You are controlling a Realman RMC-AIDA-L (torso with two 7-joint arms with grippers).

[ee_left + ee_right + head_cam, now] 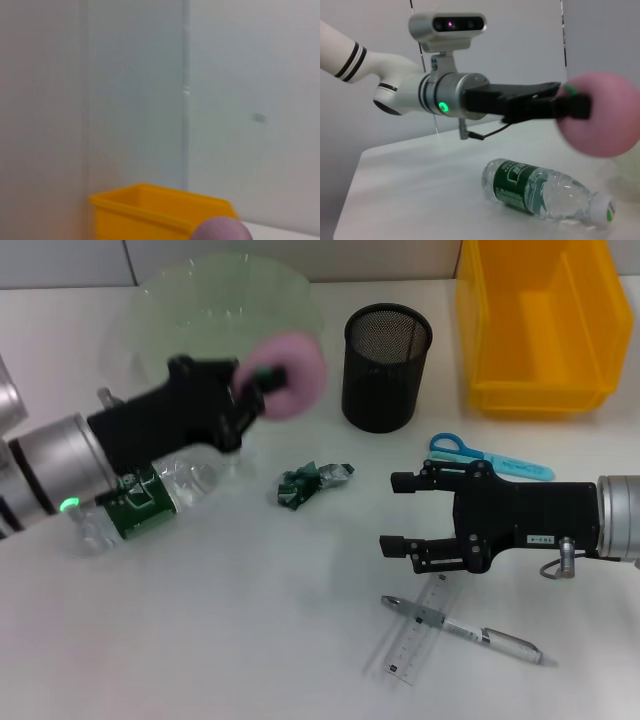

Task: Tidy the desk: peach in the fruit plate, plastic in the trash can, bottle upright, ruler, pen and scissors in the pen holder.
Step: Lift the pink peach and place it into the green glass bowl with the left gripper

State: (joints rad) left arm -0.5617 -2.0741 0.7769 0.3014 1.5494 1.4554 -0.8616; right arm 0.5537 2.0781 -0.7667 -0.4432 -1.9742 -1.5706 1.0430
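Left gripper is closed on the pink peach and holds it raised above the bench, at the near rim of the pale green fruit plate. The plate sits toward the far left corner. In the right wrist view the peach hangs clear of the surface, with one finger pad pressed against its side.

Right gripper hovers over the right half of the bench with its jaws spread wide and nothing between them.

Bottle lies on its side near the left edge, partly under the left arm; the right wrist view shows its green label and white cap.

Crumpled green plastic lies near the bench centre, apart from the bottle.

Black mesh pen holder stands upright toward the far edge, right of the plate. Yellow bin occupies the far right corner.

Scissors, with blue handles, lie flat between the pen holder and the right arm.

Clear ruler and silver pen lie crossed over each other toward the near edge, below the right gripper.
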